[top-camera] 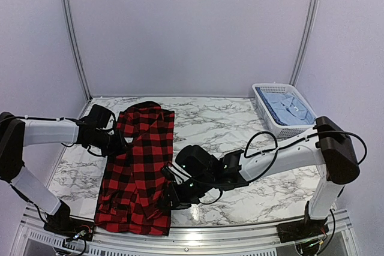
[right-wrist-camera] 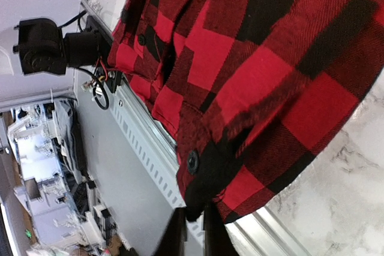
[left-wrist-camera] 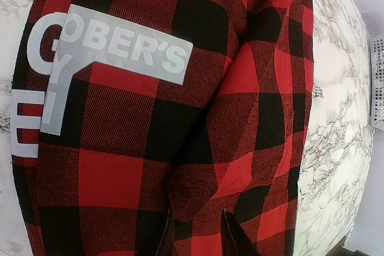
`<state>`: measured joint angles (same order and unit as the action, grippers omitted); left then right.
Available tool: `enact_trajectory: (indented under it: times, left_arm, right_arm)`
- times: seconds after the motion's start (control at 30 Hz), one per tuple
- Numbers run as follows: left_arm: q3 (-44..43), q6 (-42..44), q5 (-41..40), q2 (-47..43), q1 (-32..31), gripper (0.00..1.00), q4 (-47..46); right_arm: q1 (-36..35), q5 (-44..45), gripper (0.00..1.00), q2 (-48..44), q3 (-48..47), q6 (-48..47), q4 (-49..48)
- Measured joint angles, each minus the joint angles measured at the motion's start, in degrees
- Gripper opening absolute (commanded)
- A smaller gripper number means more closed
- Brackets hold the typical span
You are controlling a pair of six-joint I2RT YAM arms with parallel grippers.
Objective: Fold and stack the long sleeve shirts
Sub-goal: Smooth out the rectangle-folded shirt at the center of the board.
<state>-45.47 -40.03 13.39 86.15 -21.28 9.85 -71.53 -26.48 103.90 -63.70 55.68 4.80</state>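
Right end effector, nearly closed, pinches the cuff corner of the red-and-black shirt.

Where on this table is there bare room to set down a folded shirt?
The open marble between the checked shirt and the basket, toward the back. The near right is crowded by the right arm; the left arm fills the strip left of the shirt.

Your top view high behind, over the bench; both wrist views close above the shared red shirt.
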Motion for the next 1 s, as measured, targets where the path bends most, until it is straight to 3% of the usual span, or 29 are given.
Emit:
enact_trajectory:
  times: [0.17, 0.27, 0.47, 0.73, 1.0]
  left_arm:
    - [-0.42, 0.22, -0.17, -0.02, -2.56, 0.18, -0.33]
    - [-0.55, 0.37, -0.37, 0.0, -4.02, 0.14, -1.88]
    - [-2.38, 0.31, -1.05, 3.32, -4.72, 0.08, -5.31]
    - [-6.45, 0.28, -2.97, 14.1, -4.66, 0.07, -8.13]
    - [-10.21, 0.04, -2.95, 18.51, -4.66, 0.11, -9.2]
  right_arm:
    - [0.04, 1.49, 0.5, 0.0, -0.15, -2.71, 2.05]
    - [0.79, 3.45, 0.58, -0.83, -0.17, -5.38, 4.55]
    - [7.02, 5.51, 0.62, -4.74, -0.04, -10.47, 5.14]
    - [18.53, 6.64, 0.63, -3.82, -0.17, -18.27, 2.43]
    - [28.2, 5.31, 0.63, 5.81, -9.22, -23.1, -4.26]
